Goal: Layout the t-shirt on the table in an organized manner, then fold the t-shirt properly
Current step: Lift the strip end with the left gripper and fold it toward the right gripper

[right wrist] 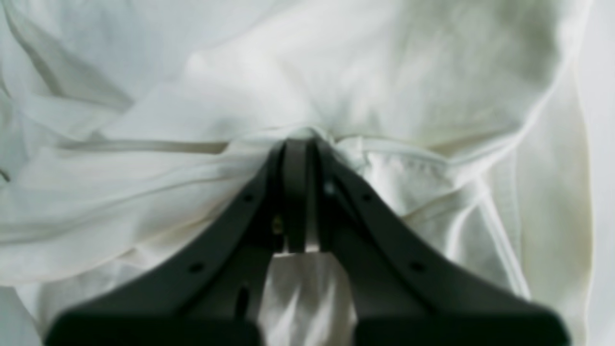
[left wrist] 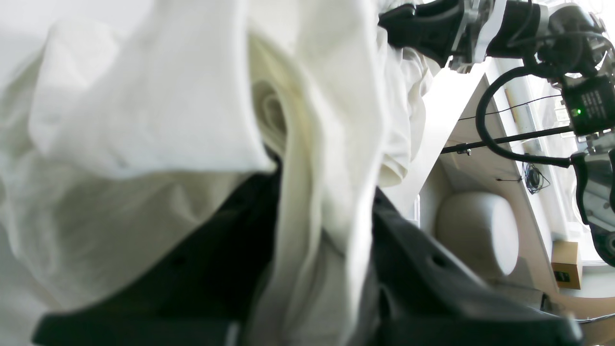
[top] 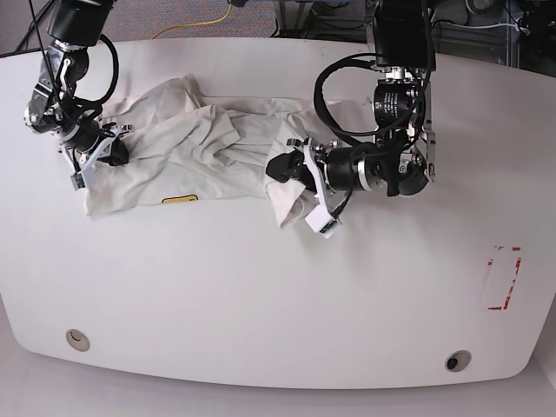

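The t-shirt (top: 200, 143) lies crumpled on the far-left part of the table (top: 261, 295), stretched in a loose band between my two arms. White fabric, heavily wrinkled; a small yellow patch (top: 180, 199) shows near its front edge. The printed side I cannot see from the base view.

Right claw (right wrist: 299, 144): its jaws are pressed together on a bunched seam of the t-shirt, cloth gathered at the tips and also visible between the finger bases. In the base view this claw (top: 111, 149) sits at the shirt's left end, low over the table.

Left claw (top: 282, 165): clamped on the shirt's other end. In the left wrist view a thick fold of fabric (left wrist: 307, 192) runs down between the black fingers (left wrist: 423, 269), which stand slightly apart around it. From the base view a flap of the shirt (top: 291, 204) hangs below this claw toward the table.

The shirt between the two grips is slack and folded over itself, not flat.

Surroundings: two round grommet holes near the table's front edge, one left (top: 76, 339) and one right (top: 457, 360). Red tape marks (top: 502, 278) on the right side, well apart from the shirt. A yellow cable (top: 195, 26) lies beyond the far edge.
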Available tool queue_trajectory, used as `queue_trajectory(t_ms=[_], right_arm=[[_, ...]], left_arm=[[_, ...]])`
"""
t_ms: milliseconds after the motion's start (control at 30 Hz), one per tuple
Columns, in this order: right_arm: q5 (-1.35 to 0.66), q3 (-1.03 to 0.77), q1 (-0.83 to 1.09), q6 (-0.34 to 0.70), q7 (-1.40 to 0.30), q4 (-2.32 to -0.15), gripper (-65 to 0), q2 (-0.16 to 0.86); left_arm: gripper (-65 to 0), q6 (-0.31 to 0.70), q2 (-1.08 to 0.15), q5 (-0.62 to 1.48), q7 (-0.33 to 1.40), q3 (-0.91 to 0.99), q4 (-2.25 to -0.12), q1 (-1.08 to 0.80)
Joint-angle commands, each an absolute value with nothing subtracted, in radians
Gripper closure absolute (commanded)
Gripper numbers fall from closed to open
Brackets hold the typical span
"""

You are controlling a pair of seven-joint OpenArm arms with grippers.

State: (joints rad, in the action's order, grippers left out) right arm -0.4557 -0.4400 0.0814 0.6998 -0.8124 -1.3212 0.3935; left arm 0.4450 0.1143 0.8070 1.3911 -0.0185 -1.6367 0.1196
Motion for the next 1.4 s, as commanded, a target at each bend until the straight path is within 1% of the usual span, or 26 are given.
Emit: queue_trajectory(t_ms=[0,100,133,200,300,367,700,833,1000,1167,1367], right_arm=[[-0.404,-0.435,0.091,0.698,-0.897,-1.314,-3.6,0.394],[-0.404,-0.435,0.091,0.698,-0.897,-1.316,-3.6,0.394],[-0.404,-0.435,0.091,0.698,-0.898,-1.316,-3.6,0.394],[-0.404,-0.435,0.091,0.698,-0.905,-1.316,-3.6,0.394],[-0.404,-0.435,0.088,0.698,-0.928,-1.317,-3.6,0.394],[-0.404,-0.435,0.079,0.698,-0.938,-1.334,-3.6,0.394],[-0.404,-0.435,0.070,0.698,-0.974,-1.369,-3.6,0.394],[-0.404,-0.435,0.064,0.698,-0.975,-1.369,-3.6,0.394],[-0.404,-0.435,0.061,0.698,-0.975,-1.369,-3.6,0.394],[-0.401,-0.435,0.058,0.698,-0.975,-1.369,-3.6,0.371],[-0.401,-0.435,0.058,0.698,-0.974,-1.369,-3.6,0.360]], left_arm=[[-8.1,0.449,0.142,0.839,1.371,-0.021,-1.650,0.156],[-16.4,0.449,0.154,0.840,1.372,-0.022,-1.650,0.171],[-20.8,0.449,0.157,0.846,1.374,-0.022,-1.650,0.177],[-26.2,0.449,0.157,0.865,1.374,-0.022,-1.650,0.183],[-32.5,0.449,0.157,0.905,1.374,-0.042,-1.650,0.185],[-34.0,0.449,0.157,0.934,1.376,-0.068,-1.650,0.196],[-33.9,0.449,0.157,1.047,1.396,-0.219,-1.655,0.260],[-33.9,0.449,0.157,1.038,1.396,-0.209,-1.655,0.283],[-33.9,0.447,0.157,0.984,1.396,-0.131,-1.655,0.318],[-33.9,0.447,0.082,0.918,1.392,-0.071,-1.655,0.346],[-33.9,0.447,-0.024,0.805,1.308,-0.124,-1.655,0.346]])
